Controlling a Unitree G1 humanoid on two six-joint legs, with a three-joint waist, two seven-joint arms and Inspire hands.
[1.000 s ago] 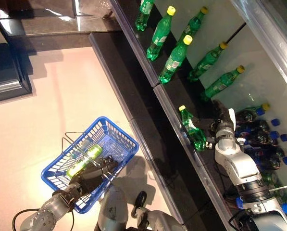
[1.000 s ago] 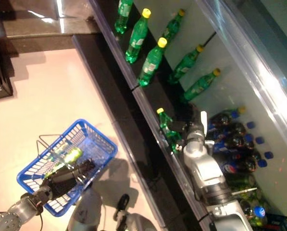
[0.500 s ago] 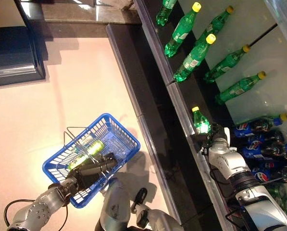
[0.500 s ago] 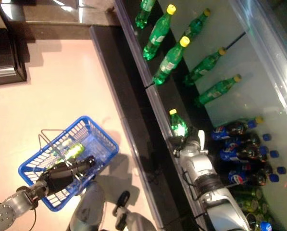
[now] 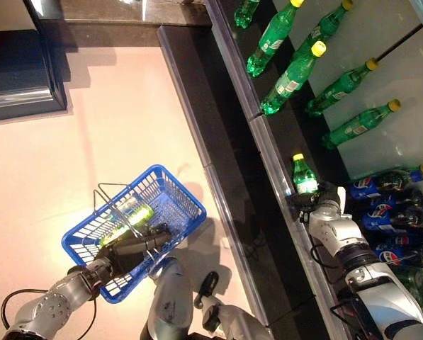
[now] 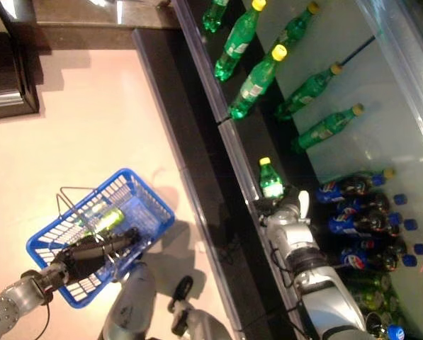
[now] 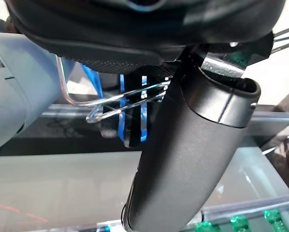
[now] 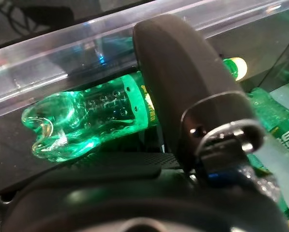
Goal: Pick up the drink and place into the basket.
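The right hand (image 5: 323, 205) has its fingers (image 8: 183, 96) open round a green bottle (image 5: 303, 177) with a yellow cap, and the bottle still lies at the near edge of the glass-fronted cooler shelf (image 5: 268, 152). A second ago that same bottle leaned over on the shelf rim beside the hand, and it has not yet been taken up or carried away from the shelf. Other green bottles (image 5: 290, 76) lie further along the shelf, and dark blue-capped bottles (image 5: 381, 185) sit to the right of the hand.

Over to the left, above the floor, the left hand (image 5: 130, 248) holds the blue basket (image 5: 174, 197) by its wire handle (image 7: 113, 104), fingers curled round it. One lit green bottle (image 5: 126, 221) already lies inside. To my eye, the grasp is not yet made; what remains is closing the fingers, swinging the bottle left across the dark ledge (image 5: 211, 142) and lowering it into the basket.
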